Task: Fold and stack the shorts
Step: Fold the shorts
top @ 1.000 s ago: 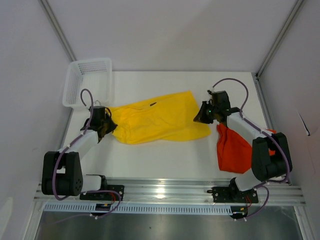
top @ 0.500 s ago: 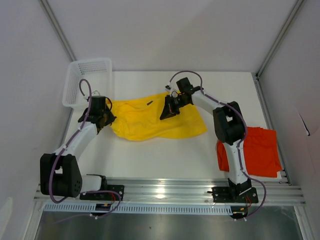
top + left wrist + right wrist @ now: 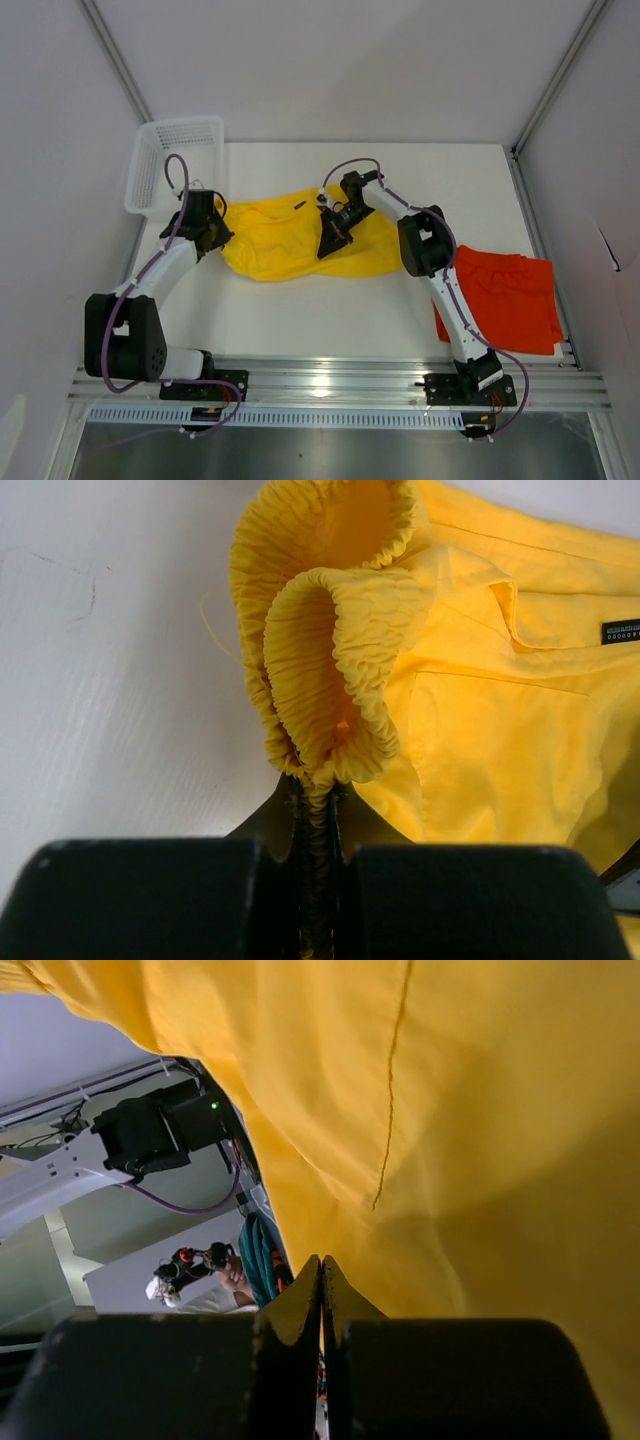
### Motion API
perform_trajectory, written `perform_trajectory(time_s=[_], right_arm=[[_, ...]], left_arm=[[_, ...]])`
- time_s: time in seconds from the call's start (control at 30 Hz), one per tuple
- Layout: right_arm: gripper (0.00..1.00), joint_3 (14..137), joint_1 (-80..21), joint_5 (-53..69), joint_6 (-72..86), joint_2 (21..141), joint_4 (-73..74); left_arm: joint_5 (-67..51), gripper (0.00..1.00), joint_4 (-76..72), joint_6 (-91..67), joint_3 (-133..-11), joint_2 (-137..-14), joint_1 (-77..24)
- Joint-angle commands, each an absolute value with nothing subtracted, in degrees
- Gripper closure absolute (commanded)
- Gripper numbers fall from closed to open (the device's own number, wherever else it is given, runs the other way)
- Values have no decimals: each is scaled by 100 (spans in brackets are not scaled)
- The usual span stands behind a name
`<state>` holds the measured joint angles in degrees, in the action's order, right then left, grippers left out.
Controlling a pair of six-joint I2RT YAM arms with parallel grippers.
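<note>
The white table (image 3: 300, 320) carried all items observed. The yellow shorts (image 3: 265, 250) lay across the table's centre-left, between the two grippers, bunched and partly doubled over, with their left end raised off the surface. The orange-red shorts (image 3: 510, 300) lay spread flat at the right near corner of the table, well apart from the yellow pair and partly crossed by the right arm in the overhead view. A white mesh basket (image 3: 150, 165) stood at the far left corner, near the left end of the yellow shorts but not touching them.

The left gripper (image 3: 215, 237) was at the left end of the yellow shorts. The left wrist view showed its fingers (image 3: 150, 900) drawn nearly together on the gathered elastic waistband (image 3: 330, 650), which stood up in a ruffled loop above the jaws. Grip on the yellow shorts confirmed.

The right gripper (image 3: 330, 240) reached in over the middle of the yellow shorts. The right wrist view showed its fingers (image 3: 450, 1380) pressed together, with nothing between them and the yellow fabric (image 3: 480, 1110) filling most of that view. The gripper was judged to be empty.

A small black logo (image 3: 620, 631) faced upward on the yellow shorts, toward the far edge of the garment.
</note>
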<state>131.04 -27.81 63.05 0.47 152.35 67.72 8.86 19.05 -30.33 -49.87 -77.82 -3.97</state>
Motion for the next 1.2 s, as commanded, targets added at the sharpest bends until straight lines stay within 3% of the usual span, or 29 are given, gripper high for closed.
perform_trajectory(time_s=[0.0,0.2,0.33,0.43,0.63,0.73,0.83,0.9,1.17], right_arm=[[100,13482,-2953,6294,-396,15319,7541],[100,13554,-2979,5611,192,15794,7498],[100,12659,-3076,5651,237,15637,7182],[100,11350,-3164,5721,947,15084,5997],[100,8328,-3454,5783,3454,13686,2564],[100,6614,-3673,5337,5404,12976,-698],[100,5602,-3989,5019,6711,12779,-3013],[100,5555,-4121,4984,7452,12875,-3575],[100,5924,-4307,4922,7664,12771,-3595]], left_arm=[[914,100,1468,-2874,-5062,-7831,-413],[888,100,1398,-2856,-5062,-7822,-439],[817,100,1292,-2865,-5080,-7691,-501],[738,100,1257,-2664,-5395,-7708,-737],[994,100,2171,-2075,-6565,-8130,-1450],[897,100,2145,-1916,-6592,-8025,-1538],[712,99,1916,-1767,-6452,-7806,-1669],[738,99,1898,-1679,-6442,-7735,-1810],[2039,99,2513,-1380,-6697,-7735,-2662]])
